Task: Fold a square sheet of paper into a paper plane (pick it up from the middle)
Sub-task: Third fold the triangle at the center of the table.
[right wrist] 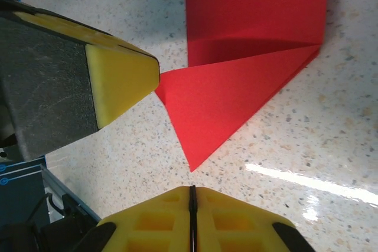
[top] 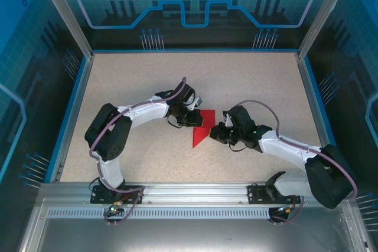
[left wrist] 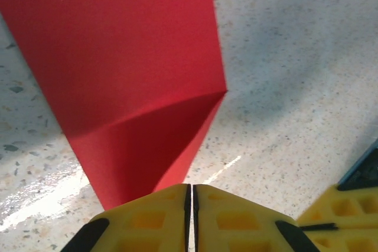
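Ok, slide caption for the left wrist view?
Shut left gripper at a corner of the folded red paper on the table.

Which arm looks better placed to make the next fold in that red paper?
Probably the left arm: its shut jaws touch the red paper's corner; the right arm's shut jaws stop just short of its point.
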